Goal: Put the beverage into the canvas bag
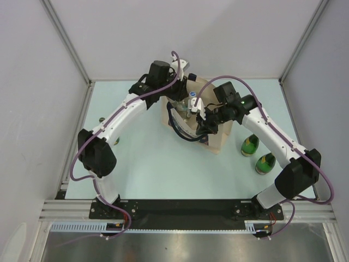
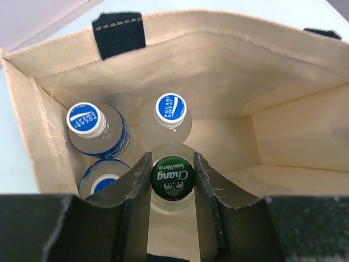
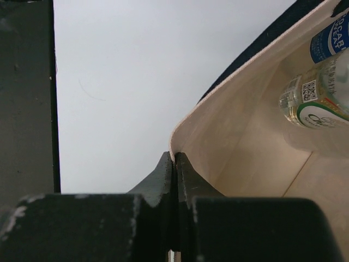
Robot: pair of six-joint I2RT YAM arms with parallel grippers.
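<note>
canvas bag (image 2: 218, 65): upright, mouth open
inside: three Pocari Sweat bottles (image 2: 170, 109), with the Chang bottle (image 2: 173, 176) among them
left gripper (image 2: 172, 159): fingers clamped on the Chang bottle's cap
right gripper (image 3: 174, 164): fingers pinched together on the bag's rim
outside: two green bottles (image 1: 250, 145) standing beside the bag

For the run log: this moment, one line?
left gripper: shut on Chang bottle in bag | right gripper: shut on bag rim

Chang bottle (image 2: 172, 177): clear, green cap, upright, held between the jaws of my left gripper (image 2: 172, 159), inside the bag | canvas bag (image 2: 218, 65): beige, dark handles, standing open-topped, rim pinched flat by my right gripper (image 3: 173, 158)
</note>
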